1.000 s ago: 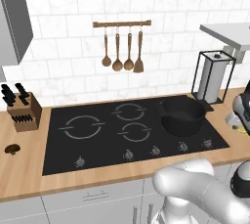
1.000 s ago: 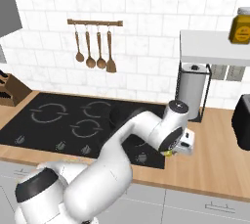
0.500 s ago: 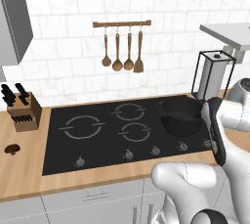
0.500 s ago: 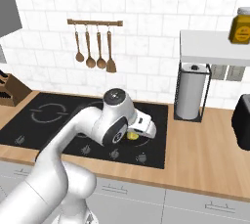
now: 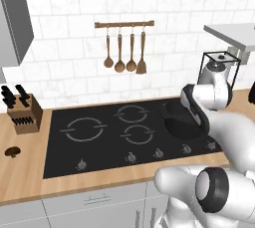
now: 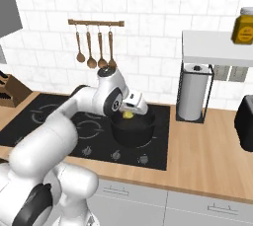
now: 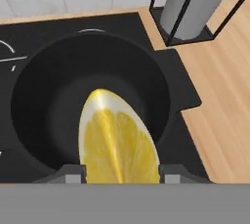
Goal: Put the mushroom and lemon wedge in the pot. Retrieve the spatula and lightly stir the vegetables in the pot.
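The yellow lemon wedge (image 7: 117, 140) sits pinched between my fingers, just above the black pot's (image 7: 53, 105) open mouth. In the right base view my gripper (image 6: 129, 114) hangs over the pot (image 6: 131, 133) on the hob's right rear ring, shut on the lemon wedge (image 6: 128, 115). My forearm covers part of the pot (image 5: 178, 122) in the left base view. The brown mushroom (image 5: 11, 151) lies on the wooden counter, far left of the hob. The pot's inside looks bare. The grey-bladed spatula is out of view.
A rail (image 5: 124, 24) on the wall carries wooden spoons and an all-brown spatula (image 5: 142, 53). A knife block (image 5: 22, 113) stands left of the hob. A paper towel roll in a wire stand (image 6: 193, 92) is right of the pot, under a shelf with a yellow jar (image 6: 243, 25).
My arm has swung left from the counter right of the hob to above the pot, carrying the lemon wedge with it.
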Tool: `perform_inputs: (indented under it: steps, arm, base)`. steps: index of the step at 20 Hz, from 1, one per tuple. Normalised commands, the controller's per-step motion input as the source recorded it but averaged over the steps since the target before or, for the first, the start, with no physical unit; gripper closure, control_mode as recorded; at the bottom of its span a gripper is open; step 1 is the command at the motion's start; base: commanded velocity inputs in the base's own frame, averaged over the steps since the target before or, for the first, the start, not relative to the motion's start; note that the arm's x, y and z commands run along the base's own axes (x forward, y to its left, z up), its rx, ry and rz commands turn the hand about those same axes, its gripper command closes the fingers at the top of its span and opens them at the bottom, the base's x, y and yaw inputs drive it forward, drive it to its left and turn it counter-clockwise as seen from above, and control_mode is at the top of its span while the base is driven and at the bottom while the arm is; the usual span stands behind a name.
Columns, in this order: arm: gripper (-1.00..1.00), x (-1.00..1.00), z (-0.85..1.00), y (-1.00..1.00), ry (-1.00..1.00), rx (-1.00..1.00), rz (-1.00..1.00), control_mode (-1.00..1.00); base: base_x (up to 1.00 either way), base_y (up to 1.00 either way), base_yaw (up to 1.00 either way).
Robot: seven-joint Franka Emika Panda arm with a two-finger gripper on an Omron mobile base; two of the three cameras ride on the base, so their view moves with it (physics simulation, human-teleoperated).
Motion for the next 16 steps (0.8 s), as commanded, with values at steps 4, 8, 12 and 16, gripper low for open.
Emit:
perform_inputs:
  steps: [4, 8, 12, 16]
  arm:
    - [1.00, 0.47, -0.31, -0.04, 0.00, 0.07, 0.00, -1.00]
    - [1.00, 0.19, -0.56, 0.00, 0.00, 0.13, 0.00, -1.00]
    - [1.00, 0.16, -0.55, 0.00, 0.04, 0.15, 0.00, -1.00]
    - [1.00, 0.23, -0.27, 0.00, 0.10, 0.09, 0.00, -1.00]
  base:
    - [0.00, 0.00, 0.00]
    - [0.00, 0.00, 0.00]
    - [0.00, 0.00, 0.00]
    - [0.00, 0.00, 0.00]
